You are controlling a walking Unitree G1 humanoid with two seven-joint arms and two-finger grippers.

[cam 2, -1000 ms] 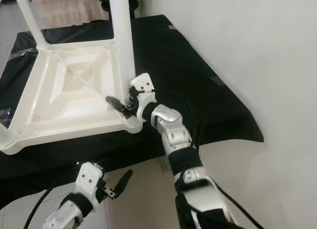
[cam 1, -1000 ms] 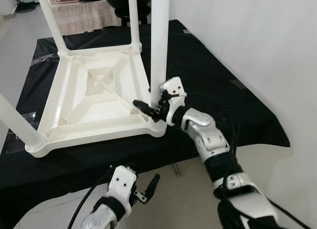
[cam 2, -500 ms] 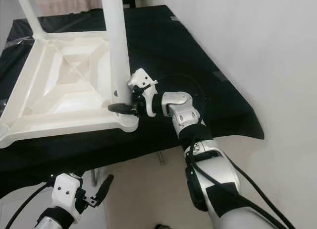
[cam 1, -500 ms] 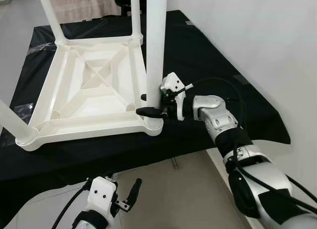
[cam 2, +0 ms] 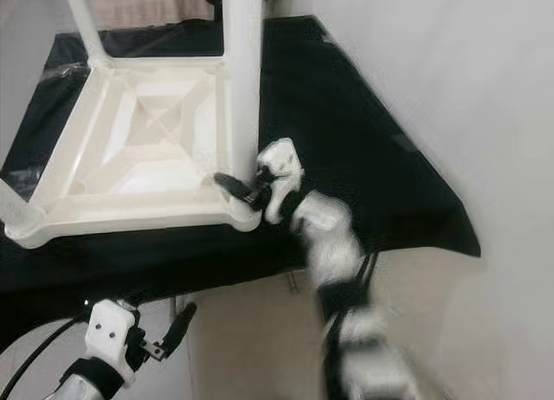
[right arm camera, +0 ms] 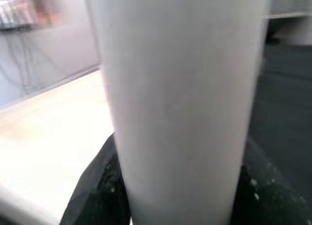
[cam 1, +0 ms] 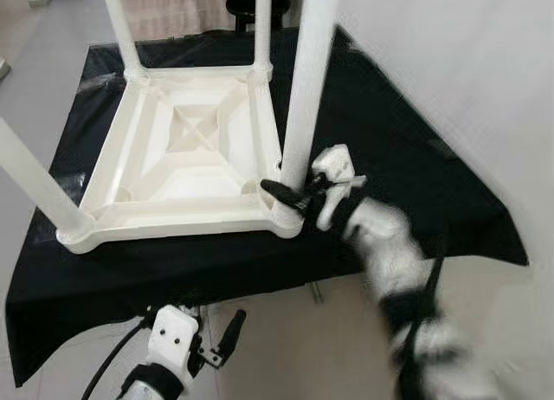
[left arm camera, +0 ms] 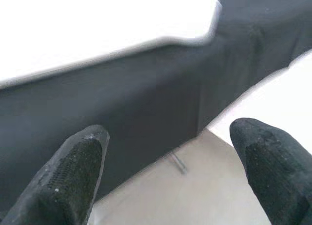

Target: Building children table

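At the bottom left of the left eye view, the left gripper (cam 1: 227, 338) hangs below the cloth edge; its wrist view shows the two fingers (left arm camera: 68, 176) spread apart and holding nothing, with the black cloth (left arm camera: 146, 93) beyond. In the centre, the right gripper (cam 1: 290, 192) clasps the leg (cam 1: 305, 88) low down, by the near right corner of the upside-down table (cam 1: 186, 149). Its wrist view shows the leg (right arm camera: 180, 103) pressed between both fingers. Three more legs stand at the other corners, upper left.
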